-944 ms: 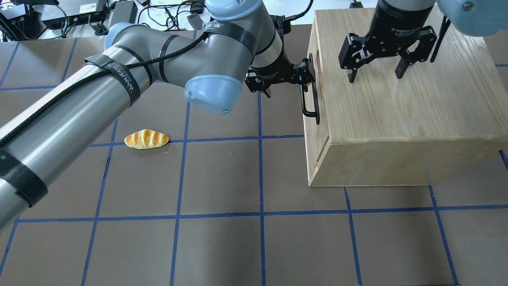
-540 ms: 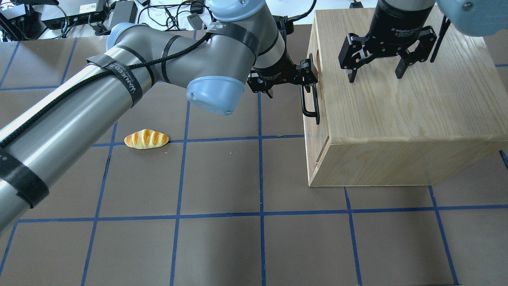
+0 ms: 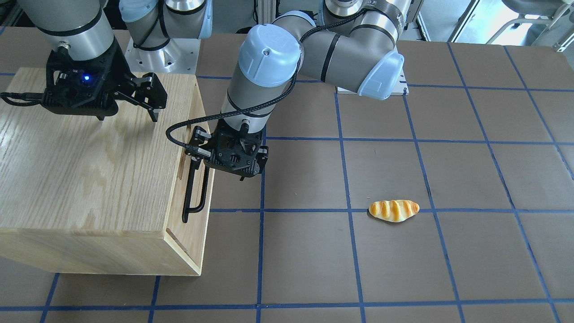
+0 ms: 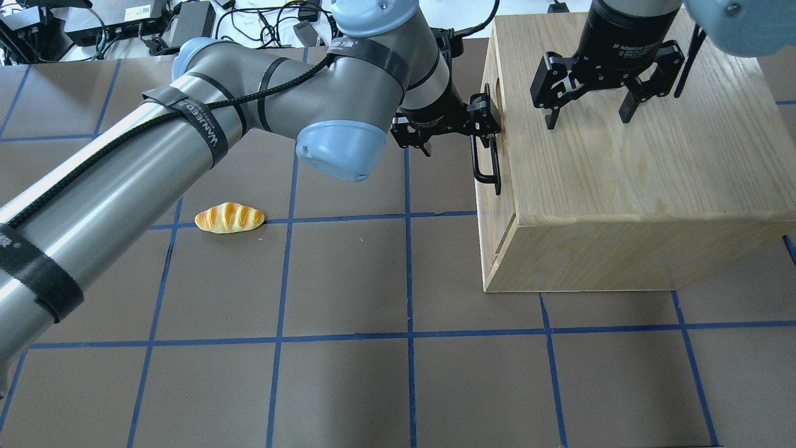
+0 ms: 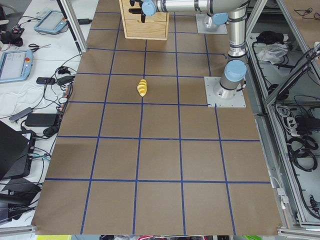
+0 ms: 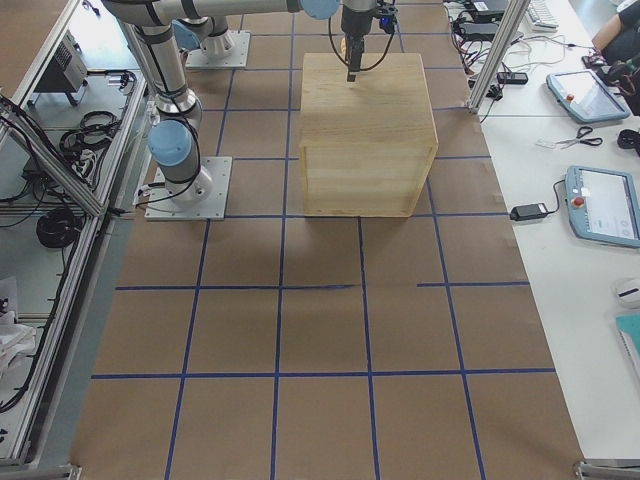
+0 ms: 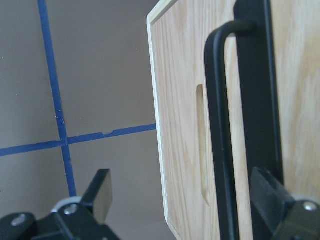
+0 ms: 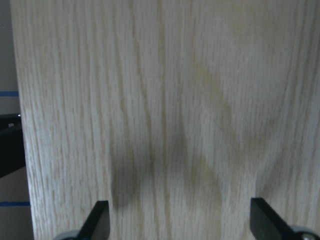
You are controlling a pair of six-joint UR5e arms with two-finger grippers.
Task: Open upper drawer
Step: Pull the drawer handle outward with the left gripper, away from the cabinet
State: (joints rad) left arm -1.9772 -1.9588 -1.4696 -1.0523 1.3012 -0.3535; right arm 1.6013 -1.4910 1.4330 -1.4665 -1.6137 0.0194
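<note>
The upper drawer (image 7: pixel 180 100) is the light oak front on the cabinet's side that faces my left arm; it sits flush and shut. Its black bar handle (image 4: pixel 485 165) also shows in the front-facing view (image 3: pixel 195 188) and the left wrist view (image 7: pixel 220 140), beside the oblong slot (image 7: pixel 201 145). My left gripper (image 4: pixel 457 134) is open at the handle's far end. The bar stands between its fingers (image 7: pixel 100 192), close to the right one, with no grip. My right gripper (image 4: pixel 587 115) is open and empty just above the cabinet top (image 4: pixel 622 174).
A toy bread roll (image 4: pixel 229 218) lies on the brown mat to the left of the cabinet, but to its right in the front-facing view (image 3: pixel 393 210). Cables and power boxes (image 4: pixel 124 25) lie beyond the table's far edge. The cabinet (image 6: pixel 368 130) stands on the robot's right half.
My left arm has shifted a little toward the cabinet, bringing the open gripper closer to the handle's far end. The right gripper and the drawer have not moved.
</note>
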